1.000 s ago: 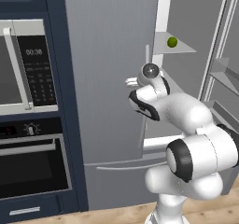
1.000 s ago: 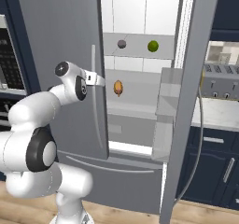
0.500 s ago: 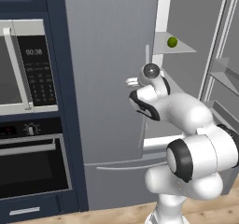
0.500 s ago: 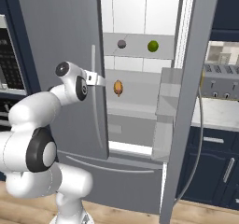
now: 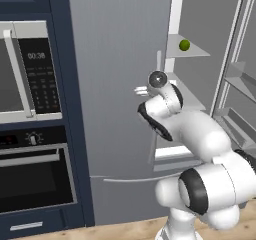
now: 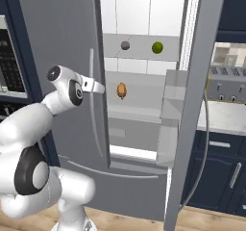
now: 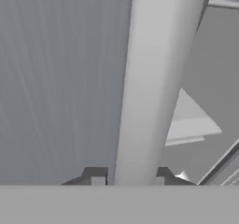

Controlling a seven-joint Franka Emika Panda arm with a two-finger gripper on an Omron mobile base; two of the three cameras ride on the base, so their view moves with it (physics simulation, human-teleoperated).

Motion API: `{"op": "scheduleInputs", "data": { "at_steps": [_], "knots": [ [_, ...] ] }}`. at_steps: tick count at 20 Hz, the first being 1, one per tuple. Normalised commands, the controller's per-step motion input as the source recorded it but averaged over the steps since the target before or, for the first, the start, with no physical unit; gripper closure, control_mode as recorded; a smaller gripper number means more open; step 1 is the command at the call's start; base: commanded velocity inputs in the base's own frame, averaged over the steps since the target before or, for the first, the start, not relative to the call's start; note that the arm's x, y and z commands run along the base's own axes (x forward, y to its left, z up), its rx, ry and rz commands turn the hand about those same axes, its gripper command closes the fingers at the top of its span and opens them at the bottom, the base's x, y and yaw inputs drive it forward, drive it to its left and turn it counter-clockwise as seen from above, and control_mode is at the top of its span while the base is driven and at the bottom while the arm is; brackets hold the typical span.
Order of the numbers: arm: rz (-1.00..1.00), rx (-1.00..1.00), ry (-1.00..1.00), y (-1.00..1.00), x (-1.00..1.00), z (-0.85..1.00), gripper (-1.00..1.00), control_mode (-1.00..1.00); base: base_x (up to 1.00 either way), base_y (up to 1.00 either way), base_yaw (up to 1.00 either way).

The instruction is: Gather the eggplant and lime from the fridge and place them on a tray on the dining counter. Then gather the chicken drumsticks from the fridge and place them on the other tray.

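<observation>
My gripper (image 6: pixel 99 86) (image 7: pixel 127 180) is shut on the vertical handle (image 7: pixel 154 78) (image 6: pixel 92 109) of the fridge's left door (image 5: pixel 115 84), which stands closed or nearly so. The handle runs up between my two dark fingertips (image 7: pixel 97 177). In the left base view the gripper (image 5: pixel 142 90) reaches in beside the handle (image 5: pixel 159 64). Inside the open right half, a green lime (image 6: pixel 157 47) (image 5: pixel 184 45) sits on an upper shelf next to a small dark round thing (image 6: pixel 125 45) that may be the eggplant. One shelf lower lies a brown chicken drumstick (image 6: pixel 121 90).
The fridge's right door (image 6: pixel 192 105) is swung open towards me, with a clear bin (image 6: pixel 175 100) on its inner side. A toaster (image 6: pixel 226 85) stands on the counter to the right. A microwave (image 5: pixel 25 74) and an oven (image 5: pixel 35 174) sit in the dark cabinet at left.
The jaws have closed on the left door's handle. The arm has shifted a little, but the doors and the food stand where they were.
</observation>
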Motion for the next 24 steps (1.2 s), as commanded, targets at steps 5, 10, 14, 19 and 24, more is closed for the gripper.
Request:
{"op": "scheduleInputs", "data": {
  "at_steps": [5,10,14,19,24],
  "knots": [
    [-0.31,0.0,0.01,0.2,-1.0,-0.04,1.0,-1.0,0.0,0.0,0.0],
    [-0.27,0.0,0.01,0.26,-1.0,-0.14,1.0,-1.0,0.0,0.0,0.0],
    [-0.24,0.0,0.0,0.3,-0.98,-0.18,1.0,-1.0,0.0,0.0,0.0],
    [-0.19,0.0,-0.07,0.28,-0.94,-0.23,1.0,-1.0,0.0,0.0,0.0],
    [-0.16,0.0,-0.07,0.28,-0.9,-0.2,1.0,-1.0,0.0,0.0,0.0]
  ]
}}
